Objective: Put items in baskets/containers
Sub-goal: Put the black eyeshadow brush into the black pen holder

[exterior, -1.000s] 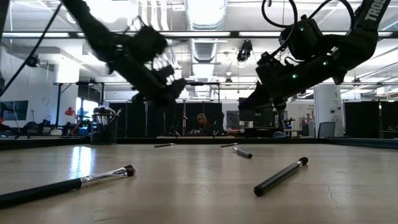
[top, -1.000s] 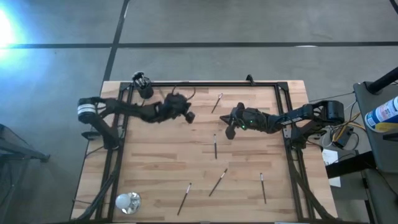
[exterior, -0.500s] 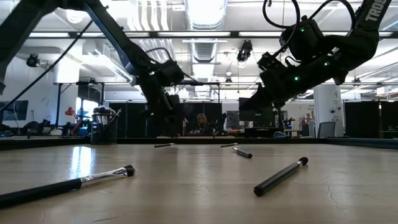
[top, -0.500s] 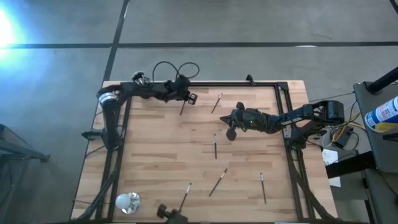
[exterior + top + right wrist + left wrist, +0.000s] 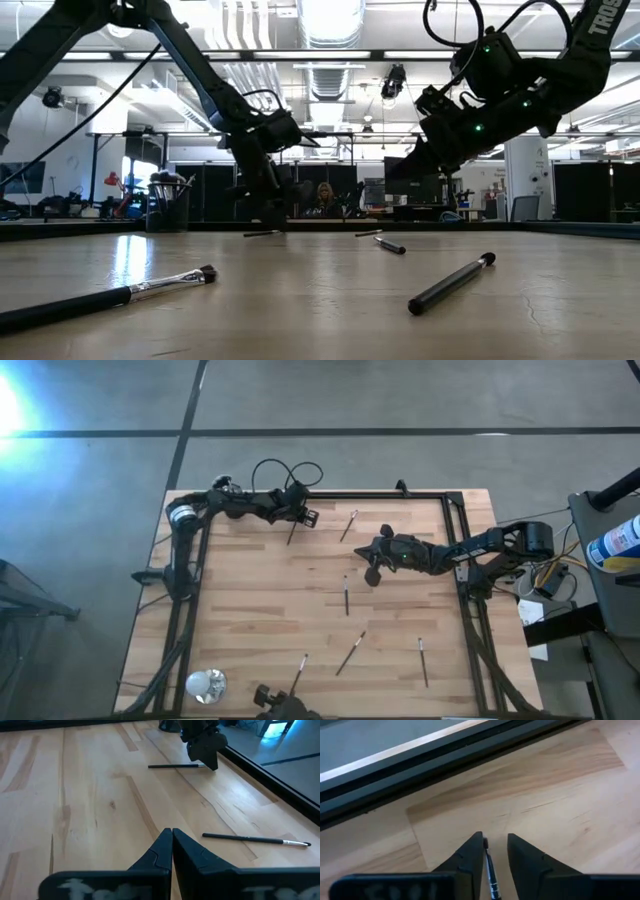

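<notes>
Several thin makeup brushes lie flat on the wooden table. My left gripper (image 5: pixel 303 520) is open and low at the far edge, its fingers on either side of one dark brush (image 5: pixel 490 870), which also shows in the high view (image 5: pixel 292 532). The black cup (image 5: pixel 168 210) stands at the far left corner with brushes in it, partly under my left arm (image 5: pixel 222 486). My right gripper (image 5: pixel 171 831) is shut with nothing in it and hangs above the table's right half (image 5: pixel 368 550). Another brush (image 5: pixel 349 525) lies between the grippers. My left gripper's open fingers slant down from the table's left side over the brush's bristle end and lie along it. The bristle end lies on the table close against one finger (image 5: pixel 474 851). I cannot tell whether they touch.
More brushes lie at the table's middle (image 5: pixel 346 595) and near its front edge (image 5: pixel 350 652) (image 5: pixel 297 675) (image 5: pixel 423 662). A shiny round object (image 5: pixel 206 683) sits at the near left corner. A black frame rail (image 5: pixel 445 760) runs along the far edge just beyond my left gripper.
My left gripper has swung from the middle of the table's left half toward the far edge and sunk to the brush lying there. It has tipped further down. In the last half second it has hardly moved. The brushes on the table lie as before.
</notes>
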`<state>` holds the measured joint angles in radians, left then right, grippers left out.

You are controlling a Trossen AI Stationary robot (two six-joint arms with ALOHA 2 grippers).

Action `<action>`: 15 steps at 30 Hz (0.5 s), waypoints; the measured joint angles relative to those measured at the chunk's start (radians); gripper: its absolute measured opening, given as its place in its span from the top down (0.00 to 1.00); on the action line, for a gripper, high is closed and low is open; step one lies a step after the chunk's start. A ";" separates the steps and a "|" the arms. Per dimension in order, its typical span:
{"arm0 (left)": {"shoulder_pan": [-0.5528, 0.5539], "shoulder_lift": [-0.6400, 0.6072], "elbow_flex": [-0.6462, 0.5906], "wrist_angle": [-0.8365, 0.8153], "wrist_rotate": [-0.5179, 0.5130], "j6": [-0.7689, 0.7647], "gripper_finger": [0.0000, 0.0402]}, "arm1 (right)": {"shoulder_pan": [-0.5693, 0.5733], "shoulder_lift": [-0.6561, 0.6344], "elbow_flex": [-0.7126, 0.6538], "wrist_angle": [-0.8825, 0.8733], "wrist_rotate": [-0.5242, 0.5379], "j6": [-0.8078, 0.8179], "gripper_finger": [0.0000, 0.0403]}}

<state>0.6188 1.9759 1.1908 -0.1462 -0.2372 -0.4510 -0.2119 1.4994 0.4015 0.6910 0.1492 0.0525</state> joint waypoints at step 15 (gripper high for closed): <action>-0.002 -0.066 -0.010 -0.013 -0.019 0.076 1.00 | 0.000 0.000 0.000 0.002 0.000 0.004 0.98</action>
<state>0.6166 1.9098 1.1812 -0.1587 -0.2562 -0.3751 -0.2119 1.4994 0.4015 0.6927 0.1493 0.0567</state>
